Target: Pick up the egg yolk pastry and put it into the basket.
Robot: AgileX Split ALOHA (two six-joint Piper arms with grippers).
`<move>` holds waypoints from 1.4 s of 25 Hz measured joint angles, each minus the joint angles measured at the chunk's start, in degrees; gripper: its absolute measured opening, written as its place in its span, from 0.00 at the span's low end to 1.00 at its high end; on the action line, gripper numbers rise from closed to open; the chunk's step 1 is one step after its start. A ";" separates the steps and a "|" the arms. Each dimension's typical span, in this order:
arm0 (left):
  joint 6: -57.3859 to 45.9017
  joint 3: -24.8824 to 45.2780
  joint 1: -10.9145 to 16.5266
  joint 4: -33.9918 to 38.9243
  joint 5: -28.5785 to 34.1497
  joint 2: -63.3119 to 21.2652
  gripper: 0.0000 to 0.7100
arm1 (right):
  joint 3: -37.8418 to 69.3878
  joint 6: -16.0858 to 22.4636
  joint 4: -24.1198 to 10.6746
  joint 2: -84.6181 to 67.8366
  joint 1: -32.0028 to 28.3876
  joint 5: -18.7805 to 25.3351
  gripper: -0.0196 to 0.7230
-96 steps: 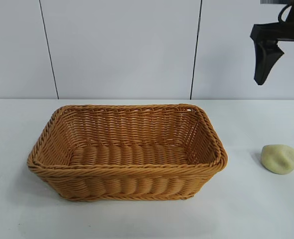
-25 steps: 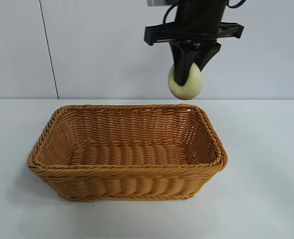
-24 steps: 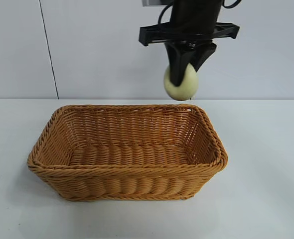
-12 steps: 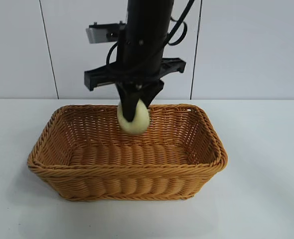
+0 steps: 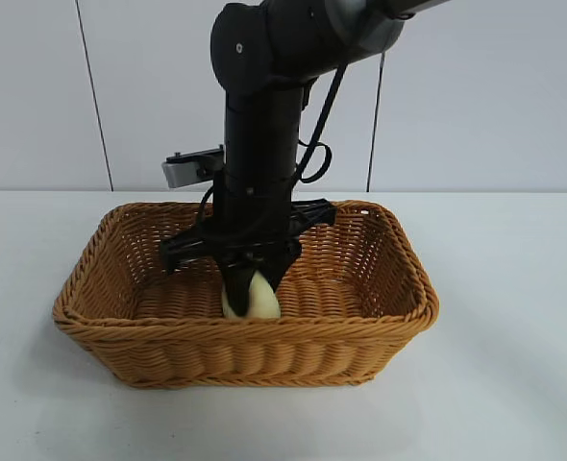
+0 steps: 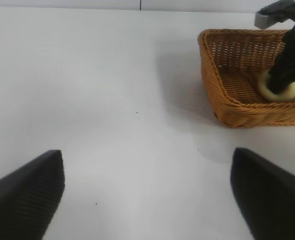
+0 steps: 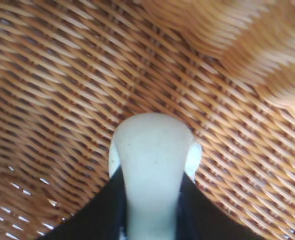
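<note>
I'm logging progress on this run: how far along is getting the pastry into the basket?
Done: the egg yolk pastry is picked up and lowered inside the basket. In hand: the right end effector is clamped on it, low near the woven floor. Left: release and withdraw. The left end effector sits open over bare table.

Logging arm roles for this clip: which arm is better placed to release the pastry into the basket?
Right. The right gripper is shut on the egg yolk pastry low inside the basket. The left gripper is open over bare table, apart from the basket.
</note>
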 joint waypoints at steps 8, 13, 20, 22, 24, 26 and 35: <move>0.00 0.00 0.00 0.00 0.00 0.00 0.98 | -9.76 -1.48 -1.28 0.00 0.00 8.90 0.87; 0.00 0.00 0.00 0.00 0.00 0.00 0.98 | -20.12 -1.30 -5.10 -0.40 0.00 12.22 0.87; 0.00 0.00 0.00 0.00 0.00 0.00 0.98 | -23.48 -0.31 -5.61 -0.59 -4.45 12.49 0.87; 0.00 0.00 0.00 0.00 0.00 0.00 0.98 | -23.48 -0.14 -5.69 -0.55 -7.11 12.49 0.87; 0.00 0.00 0.00 0.00 0.00 0.00 0.98 | -23.48 -0.02 -5.75 -0.55 -10.29 12.49 0.87; 0.00 0.00 0.00 0.00 0.00 0.00 0.98 | -23.48 -0.02 -5.75 -0.55 -13.32 12.49 0.87; 0.00 0.00 0.00 0.00 0.00 0.00 0.98 | -23.48 -0.02 -5.93 -0.55 -26.25 12.49 0.87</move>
